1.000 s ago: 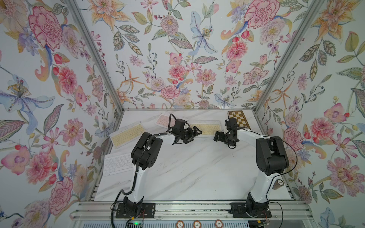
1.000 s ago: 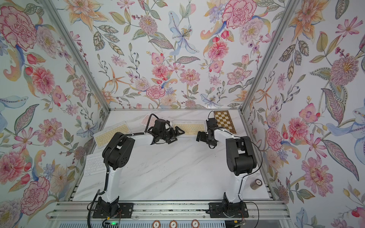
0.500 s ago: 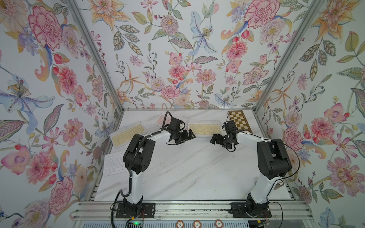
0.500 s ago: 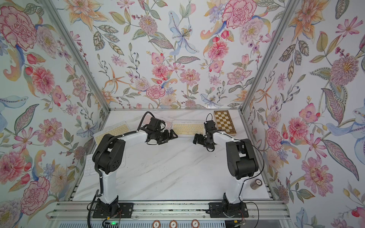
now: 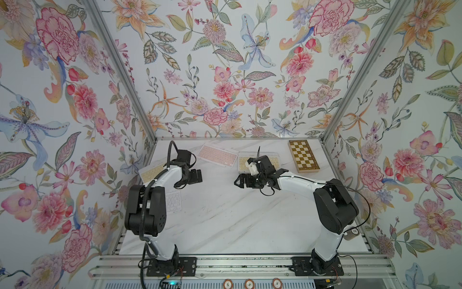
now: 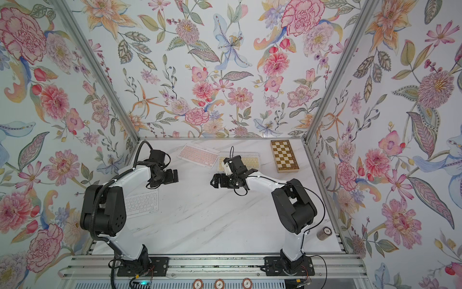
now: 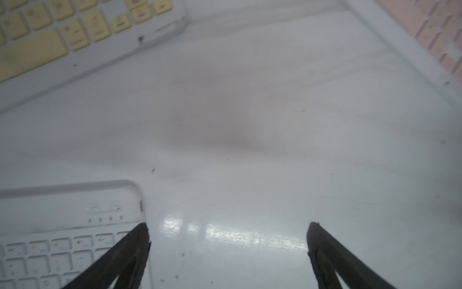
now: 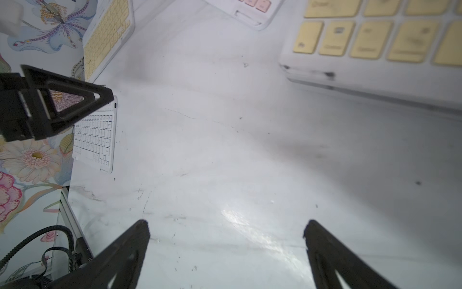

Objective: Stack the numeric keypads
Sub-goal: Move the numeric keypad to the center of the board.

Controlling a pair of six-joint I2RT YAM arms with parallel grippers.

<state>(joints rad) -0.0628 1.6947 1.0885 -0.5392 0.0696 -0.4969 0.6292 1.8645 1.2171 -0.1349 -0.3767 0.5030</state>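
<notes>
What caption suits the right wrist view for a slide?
Open right tool over the marble table, with a yellow keypad close by and a white keypad farther off.

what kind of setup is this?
Probably a robot data-collection booth: left arm and right arm bolted to a front rail, marble-look tabletop, floral-papered walls closing it in on three sides.
</notes>
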